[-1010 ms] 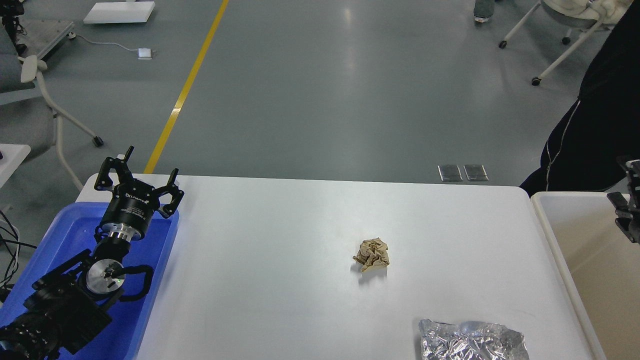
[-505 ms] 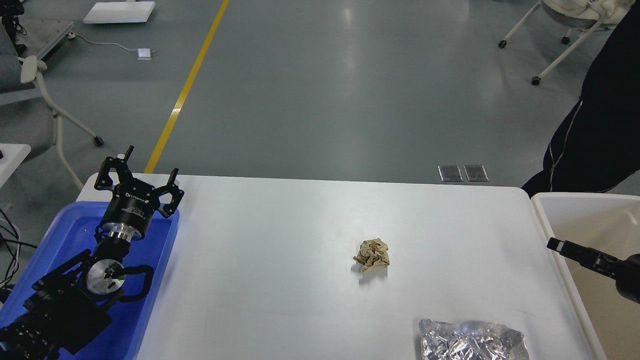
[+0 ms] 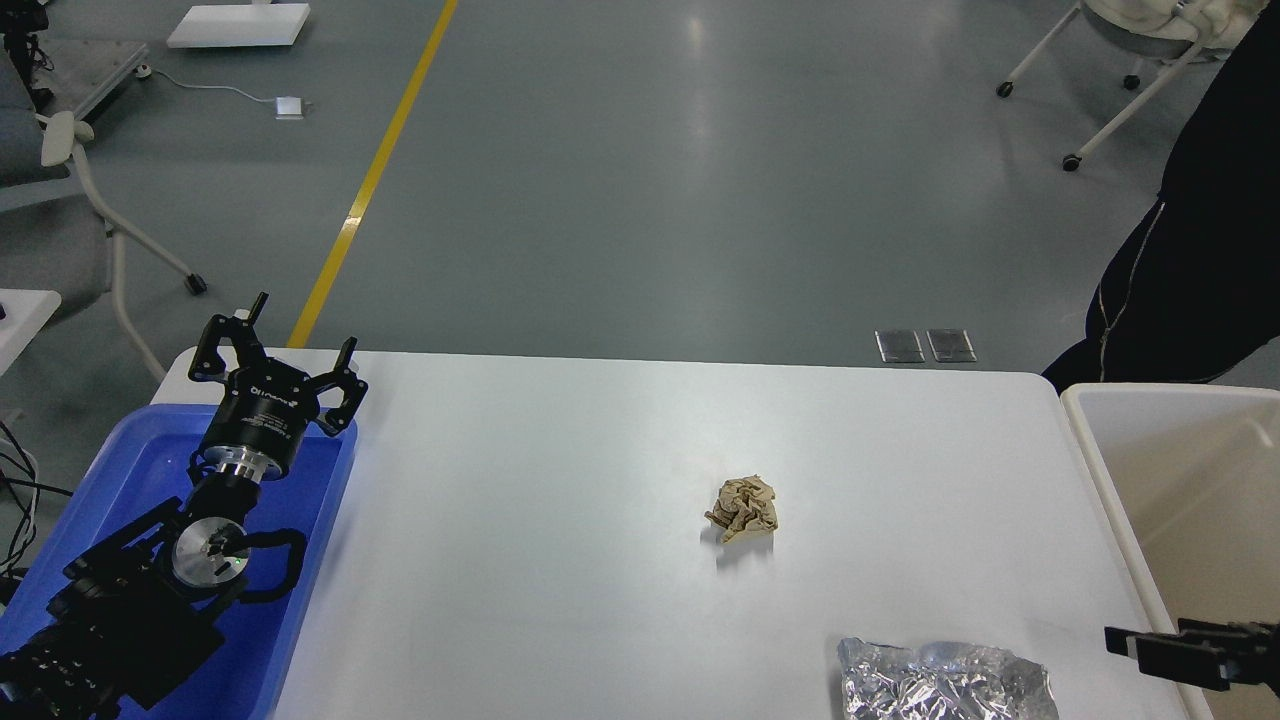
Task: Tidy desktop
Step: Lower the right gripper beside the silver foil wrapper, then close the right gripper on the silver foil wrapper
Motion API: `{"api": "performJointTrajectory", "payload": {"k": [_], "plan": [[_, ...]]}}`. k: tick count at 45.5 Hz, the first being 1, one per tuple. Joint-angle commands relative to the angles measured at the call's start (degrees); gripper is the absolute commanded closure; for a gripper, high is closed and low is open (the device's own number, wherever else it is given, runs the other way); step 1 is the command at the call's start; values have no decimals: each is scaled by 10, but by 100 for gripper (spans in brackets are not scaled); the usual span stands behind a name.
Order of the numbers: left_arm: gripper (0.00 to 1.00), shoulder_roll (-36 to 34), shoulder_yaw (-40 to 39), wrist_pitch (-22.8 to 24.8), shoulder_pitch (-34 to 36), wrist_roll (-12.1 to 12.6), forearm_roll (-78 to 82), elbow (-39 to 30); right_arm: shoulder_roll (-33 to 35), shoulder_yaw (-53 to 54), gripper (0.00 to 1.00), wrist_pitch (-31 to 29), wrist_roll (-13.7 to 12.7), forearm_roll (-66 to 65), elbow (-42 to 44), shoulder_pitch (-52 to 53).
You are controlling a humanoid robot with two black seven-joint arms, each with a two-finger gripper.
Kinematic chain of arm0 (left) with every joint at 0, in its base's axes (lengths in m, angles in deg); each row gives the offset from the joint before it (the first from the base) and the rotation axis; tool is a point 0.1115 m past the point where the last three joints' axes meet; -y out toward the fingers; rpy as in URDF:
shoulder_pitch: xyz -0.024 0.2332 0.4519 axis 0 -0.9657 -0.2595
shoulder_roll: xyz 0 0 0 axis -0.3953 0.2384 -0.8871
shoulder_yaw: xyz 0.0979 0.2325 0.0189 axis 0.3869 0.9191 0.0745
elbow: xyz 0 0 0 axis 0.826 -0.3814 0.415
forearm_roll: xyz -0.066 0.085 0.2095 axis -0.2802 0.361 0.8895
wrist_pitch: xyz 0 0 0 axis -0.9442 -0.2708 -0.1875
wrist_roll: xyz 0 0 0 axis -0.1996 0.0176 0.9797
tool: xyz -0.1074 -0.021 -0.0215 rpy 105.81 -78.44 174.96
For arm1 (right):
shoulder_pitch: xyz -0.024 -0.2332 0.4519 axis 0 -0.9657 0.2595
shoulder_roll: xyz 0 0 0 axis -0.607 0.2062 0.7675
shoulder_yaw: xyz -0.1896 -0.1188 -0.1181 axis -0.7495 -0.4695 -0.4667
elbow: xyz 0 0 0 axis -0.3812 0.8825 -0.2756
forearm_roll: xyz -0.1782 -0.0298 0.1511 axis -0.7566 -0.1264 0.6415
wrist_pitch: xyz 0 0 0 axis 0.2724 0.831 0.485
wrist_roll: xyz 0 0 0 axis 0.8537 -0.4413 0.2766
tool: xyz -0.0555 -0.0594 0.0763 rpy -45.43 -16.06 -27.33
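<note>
The white desktop [image 3: 550, 480] fills the lower half of the head view. A crumpled ball of brown paper [image 3: 745, 508] lies near its middle. A crumpled sheet of silver foil [image 3: 945, 682] lies at its front right edge. My left gripper [image 3: 280, 342] is open and empty, held above the far corner of the blue tray [image 3: 135, 470], far left of the paper. My right gripper [image 3: 1150, 645] comes in low at the bottom right, just right of the foil, at the bin's near left rim. It is dark and side-on, so its fingers cannot be told apart.
An off-white bin [image 3: 1180, 470] with a beige inside stands against the desktop's right edge. A person in dark clothes [image 3: 1190, 250] stands behind it. Chairs [image 3: 90, 200] stand on the grey floor at the left and far right.
My right gripper has dropped from over the bin's far right down to the bottom right, beside the foil. The left arm, paper and foil have not moved.
</note>
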Motion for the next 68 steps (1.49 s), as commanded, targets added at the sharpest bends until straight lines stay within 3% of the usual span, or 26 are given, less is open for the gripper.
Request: {"api": "performJointTrajectory", "payload": {"k": [1, 16, 46, 68], "plan": [[0, 0, 0, 0, 0, 0, 0, 0, 9, -20, 1, 0, 0, -21, -59, -3], [0, 0, 0, 0, 0, 0, -1, 0, -37, -26, 1, 3, -7, 29, -54, -18], [0, 0, 0, 0, 0, 0, 0, 0, -128, -26, 10, 38, -5, 65, 51, -55], [0, 0, 0, 0, 0, 0, 0, 0, -157, -29, 24, 72, -3, 62, 84, -76]]}}
